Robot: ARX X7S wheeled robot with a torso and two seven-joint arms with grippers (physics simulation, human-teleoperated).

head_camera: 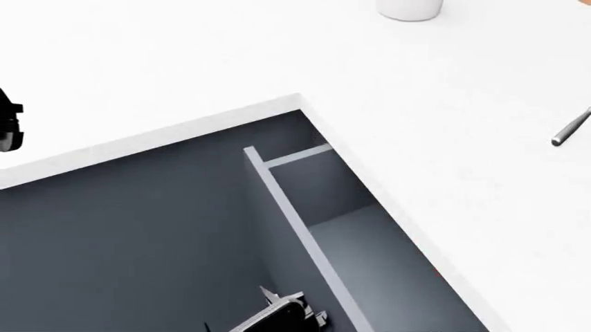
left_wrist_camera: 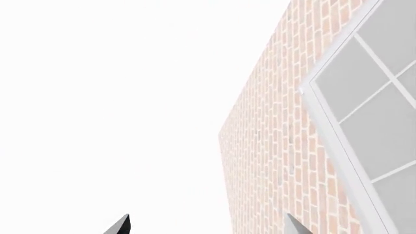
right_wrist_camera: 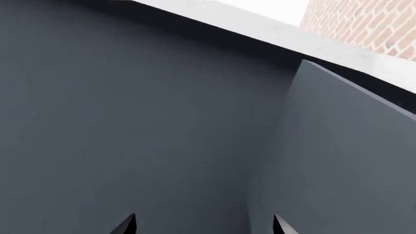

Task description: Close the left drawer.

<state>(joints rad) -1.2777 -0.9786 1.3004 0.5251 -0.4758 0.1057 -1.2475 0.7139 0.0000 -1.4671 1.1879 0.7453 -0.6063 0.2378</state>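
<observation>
Beside the left drawer (head_camera: 319,235) hangs the right claw (head_camera: 277,315) — spread, per its wrist view alone.

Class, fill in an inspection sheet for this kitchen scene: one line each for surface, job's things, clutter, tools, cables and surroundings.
Surface: white countertop, mostly bare.
Job's things: slate-grey box drawer with thin light-grey rims is pulled out from under the counter edge; the part of its dark grey floor in view is bare.
Clutter: white round object at the far counter edge, cut off; thin grey rod lying on the counter.
Tools: right tool open, pointing at the dark cabinet face beside the drawer; left tool open, holding nothing, pointing at a brick wall.
Cables: nothing seen.
Surroundings: white-framed window in the brick wall.
</observation>
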